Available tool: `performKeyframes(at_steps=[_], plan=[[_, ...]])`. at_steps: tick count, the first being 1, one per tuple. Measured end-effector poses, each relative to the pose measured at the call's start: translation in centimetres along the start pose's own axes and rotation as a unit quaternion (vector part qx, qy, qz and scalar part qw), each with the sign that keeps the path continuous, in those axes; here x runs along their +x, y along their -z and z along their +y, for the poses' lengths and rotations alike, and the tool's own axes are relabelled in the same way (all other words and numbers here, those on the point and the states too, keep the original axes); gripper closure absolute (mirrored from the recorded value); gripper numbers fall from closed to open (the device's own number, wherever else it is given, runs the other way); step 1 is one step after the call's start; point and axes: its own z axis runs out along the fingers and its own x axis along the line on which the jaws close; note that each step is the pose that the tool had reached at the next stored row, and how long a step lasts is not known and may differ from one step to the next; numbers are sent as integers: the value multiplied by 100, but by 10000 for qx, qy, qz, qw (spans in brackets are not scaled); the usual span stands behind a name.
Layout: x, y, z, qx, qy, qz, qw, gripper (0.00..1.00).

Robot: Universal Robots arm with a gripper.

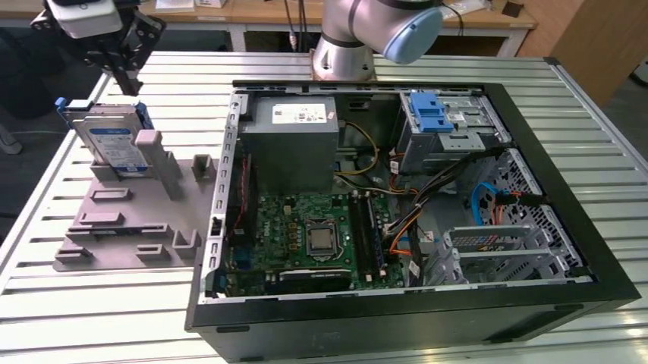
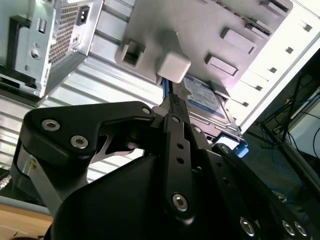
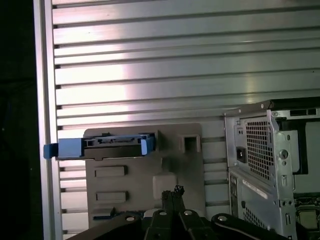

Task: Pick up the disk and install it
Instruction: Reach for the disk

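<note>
The disk (image 1: 111,142) stands on edge in a grey holder (image 1: 127,220) at the exterior view's left, its blue-and-white label facing forward and blue rails on its sides. My gripper (image 1: 127,82) hangs just above the disk's top edge, apart from it, with its fingers pressed together and nothing between them. In the first wrist view the disk (image 3: 112,146) appears edge-on with blue rail ends, beyond the shut gripper (image 3: 173,192). In the second wrist view the gripper (image 2: 171,104) points toward the disk's label (image 2: 202,97).
An open computer case (image 1: 567,227) lies on the slatted metal table (image 1: 91,311), to the exterior view's right of the holder. Inside are a grey power supply (image 1: 294,144), a motherboard (image 1: 303,235) and a metal drive cage with a blue latch (image 1: 435,117). The arm's base (image 1: 344,53) stands behind the case.
</note>
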Motion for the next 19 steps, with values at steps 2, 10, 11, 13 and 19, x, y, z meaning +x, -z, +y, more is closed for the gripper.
performKeyframes(at_steps=[2,10,11,13,19], plan=[[64,-8,13,1,0,1,10000,89],[324,-54,77,1,0,1,10000,89],[356,-60,82,0,0,1,10000,89],[423,-71,90,0,0,0,10000,89],[620,-103,98,0,0,0,10000,89]])
